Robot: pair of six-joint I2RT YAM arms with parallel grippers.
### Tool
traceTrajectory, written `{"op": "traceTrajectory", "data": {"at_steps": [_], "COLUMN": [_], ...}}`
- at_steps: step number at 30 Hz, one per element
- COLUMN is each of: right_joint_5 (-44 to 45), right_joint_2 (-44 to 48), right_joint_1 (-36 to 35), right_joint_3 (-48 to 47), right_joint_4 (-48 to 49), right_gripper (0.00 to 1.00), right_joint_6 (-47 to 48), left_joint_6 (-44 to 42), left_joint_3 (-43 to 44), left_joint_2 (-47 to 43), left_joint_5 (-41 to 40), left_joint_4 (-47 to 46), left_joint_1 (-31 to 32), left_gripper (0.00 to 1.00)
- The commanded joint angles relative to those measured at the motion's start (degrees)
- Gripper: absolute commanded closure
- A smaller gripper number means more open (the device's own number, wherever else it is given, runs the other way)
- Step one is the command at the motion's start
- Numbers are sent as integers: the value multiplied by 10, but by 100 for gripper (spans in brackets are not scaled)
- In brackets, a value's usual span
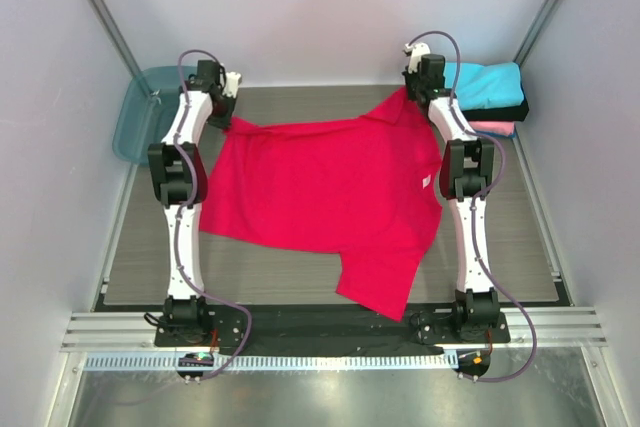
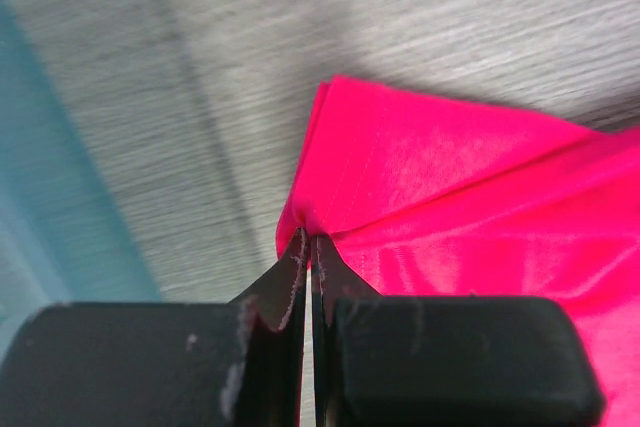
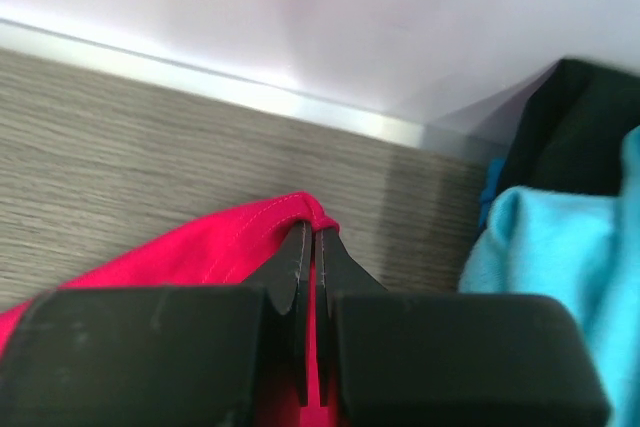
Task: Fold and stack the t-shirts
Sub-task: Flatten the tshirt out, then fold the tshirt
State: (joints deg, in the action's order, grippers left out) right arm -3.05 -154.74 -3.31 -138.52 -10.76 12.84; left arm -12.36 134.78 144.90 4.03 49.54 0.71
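Note:
A large red t-shirt lies spread on the grey table, stretched between both grippers at the far side. My left gripper is shut on its far left corner, seen pinched in the left wrist view. My right gripper is shut on its far right hemmed corner, seen in the right wrist view. A stack of folded shirts stands at the far right: cyan on top, black under it, then pink, blue at the bottom. The cyan one and the black one show in the right wrist view.
A translucent teal plastic bin sits at the far left corner, beside my left gripper; its edge shows in the left wrist view. White walls enclose the table on three sides. The metal rail with the arm bases runs along the near edge.

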Motion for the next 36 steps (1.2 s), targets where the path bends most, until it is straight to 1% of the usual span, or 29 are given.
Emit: {"op": "traceTrajectory", "data": {"at_steps": [1,6,14,17,18,21,25,26,29,33,34,36], "right_joint_5": [8,10,28,28,25,-6,-26,-26,-27,-38,-46,-56], "right_joint_2": [81,87,68,77,98,144,214,241,289,326,332,355], "right_joint_1": [2,3,5,7,8,9,8,8,9,7,7,3], "right_joint_3": [-39,-40,-74,-67,-48,-5,65,96,137,169,171,188], "right_joint_4": [36,39,84,90,87,60,28,25,4,-37,-63,-86], "right_gripper": [99,99,99,99,99,99,99,99,99,99,99,99], "right_joint_6": [12,11,43,46,52,68,79,79,78,73,72,63], "left_joint_6": [-5,8,-9,-15,-17,-24,-28,-26,-28,-34,-34,-35], "left_joint_3": [16,7,59,78,88,78,29,20,-9,-32,-34,-43], "left_joint_2": [-72,-82,-77,-69,-61,-68,-98,-102,-117,-129,-131,-141], "left_joint_5": [-9,0,-27,-32,-32,-32,-20,-17,-6,8,9,11], "left_joint_4": [-33,-36,-57,-66,-70,-69,-53,-51,-44,-45,-45,-45], "left_joint_1": [-5,-4,-4,-4,-4,-4,-4,-4,-4,-4,-4,-4], "left_gripper": [100,100,100,100,100,100,100,100,100,100,100,100]}}
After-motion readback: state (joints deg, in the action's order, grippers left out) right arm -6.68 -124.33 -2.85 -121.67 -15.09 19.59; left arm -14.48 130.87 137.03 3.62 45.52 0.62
